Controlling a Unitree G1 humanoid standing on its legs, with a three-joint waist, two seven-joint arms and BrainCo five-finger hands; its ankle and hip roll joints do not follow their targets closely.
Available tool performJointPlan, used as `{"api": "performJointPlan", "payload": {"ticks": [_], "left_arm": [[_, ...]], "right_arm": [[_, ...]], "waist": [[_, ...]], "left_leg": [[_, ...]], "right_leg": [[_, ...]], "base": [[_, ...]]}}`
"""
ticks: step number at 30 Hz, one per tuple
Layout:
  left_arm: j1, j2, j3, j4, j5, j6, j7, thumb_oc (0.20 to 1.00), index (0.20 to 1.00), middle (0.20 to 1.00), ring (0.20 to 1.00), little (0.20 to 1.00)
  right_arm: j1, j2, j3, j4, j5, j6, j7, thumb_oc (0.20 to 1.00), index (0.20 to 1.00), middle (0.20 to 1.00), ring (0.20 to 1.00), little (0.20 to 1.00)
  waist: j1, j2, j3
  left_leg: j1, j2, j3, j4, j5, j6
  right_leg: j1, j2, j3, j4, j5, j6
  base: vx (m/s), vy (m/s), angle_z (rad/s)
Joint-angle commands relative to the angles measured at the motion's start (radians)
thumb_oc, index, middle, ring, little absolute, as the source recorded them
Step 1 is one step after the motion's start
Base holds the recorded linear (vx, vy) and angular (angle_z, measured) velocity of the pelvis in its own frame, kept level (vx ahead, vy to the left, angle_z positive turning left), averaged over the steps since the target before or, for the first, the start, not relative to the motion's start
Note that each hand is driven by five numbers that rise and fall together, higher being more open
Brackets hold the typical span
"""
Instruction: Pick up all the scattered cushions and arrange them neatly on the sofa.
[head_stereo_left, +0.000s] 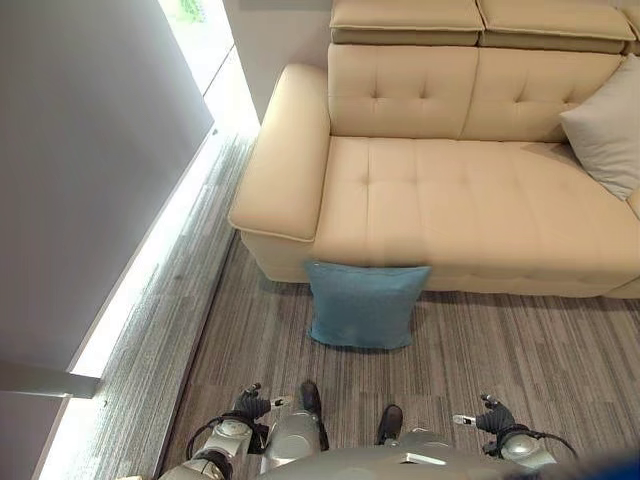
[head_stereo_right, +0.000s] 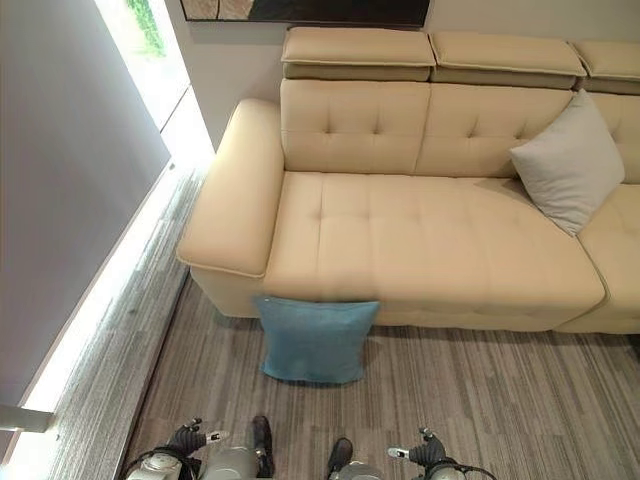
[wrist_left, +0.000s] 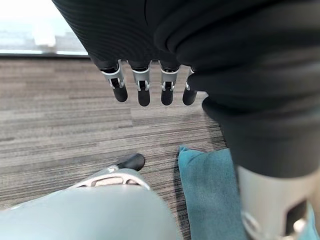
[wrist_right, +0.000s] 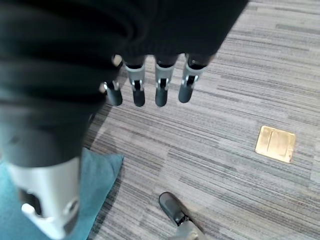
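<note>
A blue cushion (head_stereo_left: 362, 305) stands on the carpet, leaning against the front of the beige sofa (head_stereo_left: 470, 200) below its left seat. A grey cushion (head_stereo_right: 568, 165) rests upright on the sofa's seat at the right, against the backrest. My left hand (head_stereo_left: 250, 403) hangs low at the lower left, well short of the blue cushion. My right hand (head_stereo_left: 490, 415) hangs at the lower right. Both are open and hold nothing: straight fingers (wrist_left: 144, 92) point at the carpet, as do the right hand's fingers (wrist_right: 161, 90). The blue cushion (wrist_left: 207, 195) shows in both wrist views.
A grey wall (head_stereo_left: 90, 150) with a bright strip along the floor runs down the left side. The sofa's wide left armrest (head_stereo_left: 285, 150) stands beside it. A brass floor plate (wrist_right: 275, 144) is set in the striped carpet. The sofa's left seats are bare.
</note>
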Motion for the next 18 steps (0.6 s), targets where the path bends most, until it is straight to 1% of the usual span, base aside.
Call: {"api": "performJointPlan", "payload": {"ticks": [1,6,8,10,11,12,13,15,16,17,18], "left_arm": [[0.019,0.006,0.006,0.009,0.011,-0.005,-0.004,1.0,1.0,1.0,1.0,1.0],[0.03,0.013,0.012,0.017,0.024,-0.007,-0.01,1.0,1.0,1.0,1.0,1.0],[0.025,0.021,0.014,0.012,0.026,-0.008,-0.009,1.0,1.0,1.0,1.0,1.0],[0.019,0.031,0.013,0.004,0.032,-0.007,-0.008,1.0,1.0,1.0,1.0,1.0],[0.016,0.036,0.014,0.004,0.033,-0.006,-0.009,1.0,1.0,1.0,1.0,1.0],[0.016,0.035,0.014,0.004,0.033,-0.006,-0.009,1.0,1.0,1.0,1.0,1.0],[0.011,0.044,0.014,0.006,0.031,-0.011,-0.012,1.0,1.0,1.0,1.0,1.0],[0.01,0.047,0.014,0.004,0.03,-0.011,-0.012,1.0,1.0,1.0,1.0,1.0],[0.007,0.049,0.017,0.006,0.029,-0.012,-0.013,1.0,1.0,1.0,1.0,1.0],[0.003,0.05,0.015,0.01,0.032,-0.015,-0.012,1.0,1.0,1.0,1.0,1.0],[0.002,0.051,0.012,0.013,0.036,-0.015,-0.01,1.0,1.0,1.0,1.0,1.0]], "right_arm": [[-0.037,-0.004,-0.001,0.005,0.001,-0.009,-0.01,1.0,1.0,1.0,1.0,1.0],[-0.04,0.009,0.004,0.002,-0.016,-0.004,-0.002,1.0,1.0,1.0,1.0,1.0],[-0.047,0.012,0.005,-0.008,-0.022,-0.001,0.002,1.0,1.0,1.0,1.0,1.0],[-0.062,0.012,0.01,-0.015,-0.031,0.003,0.005,1.0,1.0,1.0,1.0,1.0],[-0.067,0.012,0.009,-0.018,-0.03,0.004,0.007,1.0,1.0,1.0,1.0,1.0],[-0.067,0.012,0.009,-0.017,-0.03,0.004,0.007,1.0,1.0,1.0,1.0,1.0],[-0.073,0.012,0.01,-0.024,-0.029,0.0,0.01,1.0,1.0,1.0,1.0,1.0],[-0.076,0.01,0.011,-0.028,-0.028,0.0,0.011,1.0,1.0,1.0,1.0,1.0],[-0.075,0.01,0.008,-0.027,-0.025,0.0,0.011,1.0,1.0,1.0,1.0,1.0],[-0.078,0.008,0.006,-0.025,-0.018,0.001,0.01,1.0,1.0,1.0,1.0,1.0],[-0.077,0.007,0.007,-0.026,-0.017,0.0,0.011,1.0,1.0,1.0,1.0,1.0]], "waist": [[0.002,-0.031,-0.008],[0.02,-0.038,-0.032],[0.024,-0.034,-0.029],[0.024,-0.027,-0.018],[0.022,-0.023,-0.014],[0.022,-0.021,-0.017],[0.014,-0.013,-0.007],[0.006,-0.007,-0.007],[0.002,-0.005,-0.005],[-0.017,-0.012,0.005],[-0.023,-0.013,0.011]], "left_leg": [[0.009,-0.048,-0.022,0.021,-0.049,0.018],[0.047,-0.089,-0.039,-0.001,-0.089,0.051],[0.067,-0.102,-0.04,-0.019,-0.099,0.065],[0.086,-0.111,-0.042,-0.03,-0.108,0.084],[0.095,-0.114,-0.045,-0.035,-0.109,0.089],[0.09,-0.112,-0.045,-0.034,-0.107,0.089],[0.118,-0.121,-0.058,-0.051,-0.114,0.094],[0.132,-0.124,-0.075,-0.058,-0.116,0.094],[0.144,-0.127,-0.087,-0.061,-0.123,0.094],[0.16,-0.138,-0.119,-0.058,-0.131,0.094],[0.165,-0.139,-0.128,-0.057,-0.134,0.093]], "right_leg": [[0.037,-0.043,0.096,0.11,-0.146,0.078],[0.031,-0.077,0.118,0.152,-0.142,0.111],[-0.003,-0.102,0.12,0.224,-0.132,0.132],[-0.055,-0.133,0.12,0.34,-0.098,0.158],[-0.074,-0.138,0.126,0.382,-0.087,0.164],[-0.078,-0.135,0.126,0.379,-0.083,0.163],[-0.112,-0.142,0.139,0.429,-0.075,0.164],[-0.131,-0.13,0.152,0.391,-0.076,0.152],[-0.139,-0.13,0.152,0.339,-0.074,0.146],[-0.175,-0.105,0.21,0.263,-0.046,0.151],[-0.184,-0.095,0.226,0.254,-0.042,0.15]], "base": [[0.16,0.144,0.0],[0.14,0.168,0.0],[0.08,0.177,0.0],[0.06,0.182,-0.06],[0.05,0.109,-0.14],[0.1,0.118,-0.07],[0.12,0.095,0.09],[0.17,0.046,0.16],[0.25,-0.07,0.12],[0.24,-0.091,0.28],[0.18,-0.097,0.36]]}}
